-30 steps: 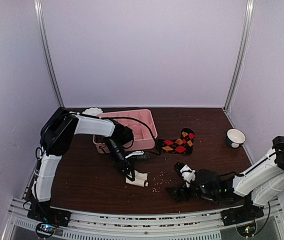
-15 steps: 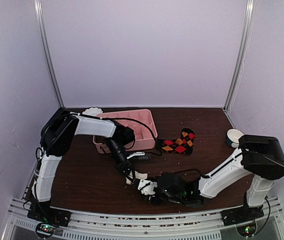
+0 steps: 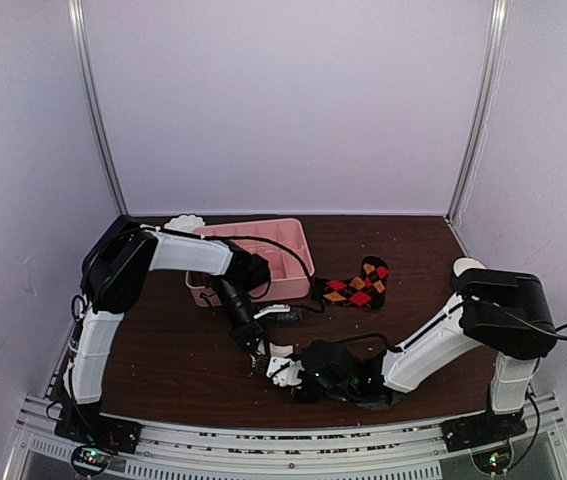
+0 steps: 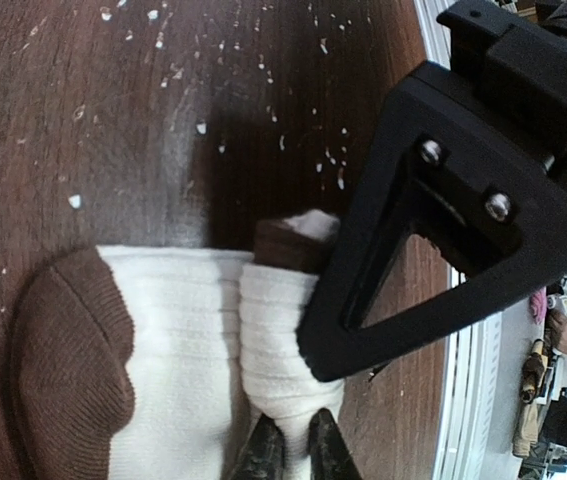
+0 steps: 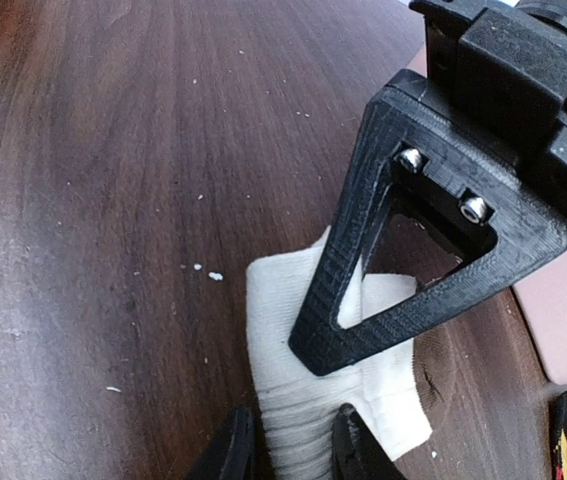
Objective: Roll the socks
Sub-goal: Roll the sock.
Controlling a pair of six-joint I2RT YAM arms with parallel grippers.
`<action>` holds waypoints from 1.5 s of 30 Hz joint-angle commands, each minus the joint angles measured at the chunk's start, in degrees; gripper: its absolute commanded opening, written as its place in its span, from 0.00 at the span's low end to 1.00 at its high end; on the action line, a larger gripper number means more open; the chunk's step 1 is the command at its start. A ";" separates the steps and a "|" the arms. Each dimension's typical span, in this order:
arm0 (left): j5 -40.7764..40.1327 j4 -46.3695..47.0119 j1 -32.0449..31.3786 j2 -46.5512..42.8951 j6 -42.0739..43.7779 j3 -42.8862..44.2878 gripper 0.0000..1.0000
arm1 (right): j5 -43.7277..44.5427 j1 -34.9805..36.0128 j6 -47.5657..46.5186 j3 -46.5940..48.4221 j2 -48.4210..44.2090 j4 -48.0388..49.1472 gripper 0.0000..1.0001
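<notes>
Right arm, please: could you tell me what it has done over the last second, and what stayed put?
The right gripper swung left to the cream sock and partly closed its fingers around one end of it. The left gripper kept its pinch on the same sock, barely moving. The argyle sock, pink tray and white bowl stayed where they were.

Robot lab booth; blank walls (image 3: 293, 100); aluminium frame posts (image 3: 98, 110); wooden table (image 3: 163, 370)

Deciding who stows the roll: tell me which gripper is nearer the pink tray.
Left. The left gripper is in front of the pink tray, jaws shut on the cream sock; the right gripper is part open around the same sock on the side away from the tray.
</notes>
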 commanded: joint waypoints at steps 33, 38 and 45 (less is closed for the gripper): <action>-7.52 -4.99 -2.38 3.39 8.82 0.92 0.10 | -15.78 -5.80 -3.05 2.80 7.29 -24.43 0.14; -8.46 -3.65 -2.01 -0.48 10.11 -1.09 0.16 | -20.09 -5.89 0.80 1.71 9.58 -25.21 0.05; -10.55 8.28 -0.53 -16.41 8.27 -10.66 0.98 | -27.07 -6.81 10.18 1.18 12.42 -24.97 0.00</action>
